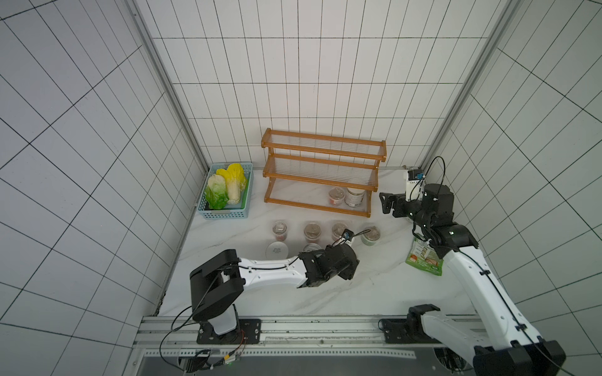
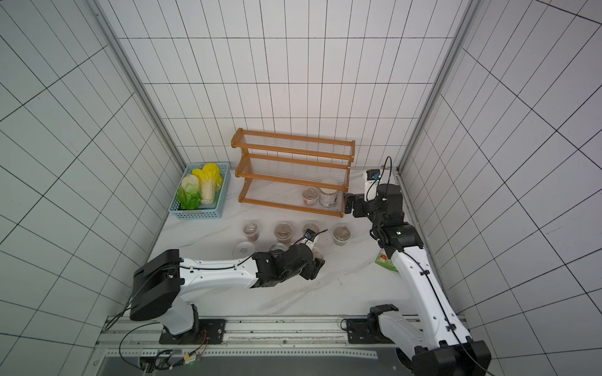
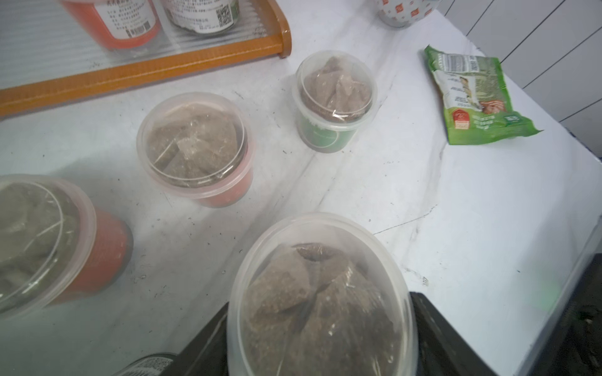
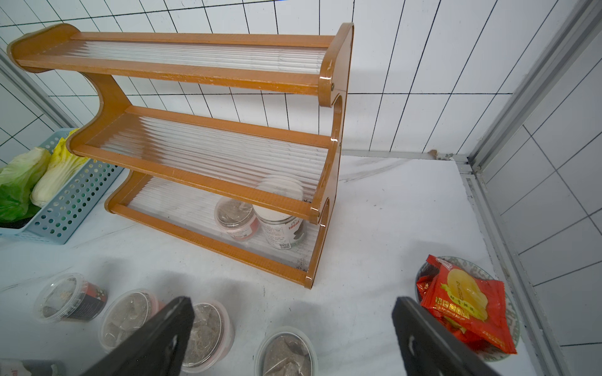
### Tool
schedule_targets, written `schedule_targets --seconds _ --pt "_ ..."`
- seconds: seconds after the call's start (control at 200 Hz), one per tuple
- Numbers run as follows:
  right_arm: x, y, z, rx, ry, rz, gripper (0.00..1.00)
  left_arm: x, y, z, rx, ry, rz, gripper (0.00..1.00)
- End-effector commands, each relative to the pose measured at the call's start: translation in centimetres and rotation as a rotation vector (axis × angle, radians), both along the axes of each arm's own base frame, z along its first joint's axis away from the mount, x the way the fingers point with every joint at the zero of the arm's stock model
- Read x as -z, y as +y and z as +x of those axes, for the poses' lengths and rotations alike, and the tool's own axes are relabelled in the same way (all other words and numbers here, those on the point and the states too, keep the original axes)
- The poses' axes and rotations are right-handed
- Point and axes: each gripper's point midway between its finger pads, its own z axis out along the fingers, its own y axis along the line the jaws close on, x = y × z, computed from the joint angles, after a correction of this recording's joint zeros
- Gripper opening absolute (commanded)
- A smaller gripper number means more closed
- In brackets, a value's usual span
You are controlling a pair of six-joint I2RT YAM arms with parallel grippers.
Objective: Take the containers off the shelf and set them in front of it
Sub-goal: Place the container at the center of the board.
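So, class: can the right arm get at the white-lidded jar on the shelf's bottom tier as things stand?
Probably yes. The right gripper is open beside the end of the shelf, and the tier's front is unobstructed. However, the middle tier overhangs the jar, and a cup crowds it.

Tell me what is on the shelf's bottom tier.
Two containers stand there: a clear-lidded cup with brown contents and, beside it, a white-lidded jar. The shelf's middle tier overlaps the jar's lid; the space behind the jar is hidden.
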Motion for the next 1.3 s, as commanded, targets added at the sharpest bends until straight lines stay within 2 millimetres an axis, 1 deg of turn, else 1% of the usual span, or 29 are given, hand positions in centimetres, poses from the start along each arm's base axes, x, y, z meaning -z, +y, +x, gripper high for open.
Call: schedule_targets --seconds 0.0,0.195,0.445,0.665,0.78,0.95,1.07,1.149,1.179,1.234,1.299 --pt "-0.6 -0.6 -0.2 0.019 -0.016 -0.005 0.99 0.4 0.0 1.0 -0.111 -0.027 -0.019 0.73" --pt "-0.6 -0.7 -0.4 0.019 -0.018 -0.008 0.99 2.3 0.1 1.0 -0.133 -0.007 0.017 0.75" --pt "-0.7 -0.8 -0.6 0.022 -0.024 -0.01 0.99 3.6 0.6 0.7 -0.152 0.028 0.045 0.81" --pt "-0.6 -0.8 -0.7 0.023 -0.025 -0.01 0.99 2.6 0.3 0.6 -0.141 0.028 0.034 0.89" --pt "-0.7 -0.8 -0.7 0.022 -0.025 -0.009 0.99 1.4 -0.2 0.7 -0.125 0.01 0.016 0.9" --pt "-0.8 -0.9 -0.8 0.025 -0.028 -0.012 0.99 -3.2 -1.2 1.1 -0.09 -0.045 -0.036 0.91" --pt "-1.0 -1.0 -0.8 0.029 -0.033 -0.014 0.99 -6.8 -0.6 1.8 -0.087 -0.108 -0.051 0.94" --pt "-1.0 -1.0 -0.7 0.028 -0.033 -0.013 0.99 -8.7 0.4 3.2 -0.085 -0.144 -0.069 0.95" --pt "-1.1 -1.0 -0.7 0.028 -0.035 -0.013 0.99 -9.1 0.7 3.9 -0.082 -0.154 -0.073 0.95" --pt "-1.2 -1.0 -0.7 0.028 -0.037 -0.012 0.99 -9.2 1.8 6.0 -0.102 -0.164 -0.067 0.96" --pt "-1.2 -1.0 -0.8 0.03 -0.037 -0.013 0.99 -8.8 3.2 8.8 -0.133 -0.151 -0.066 0.96"
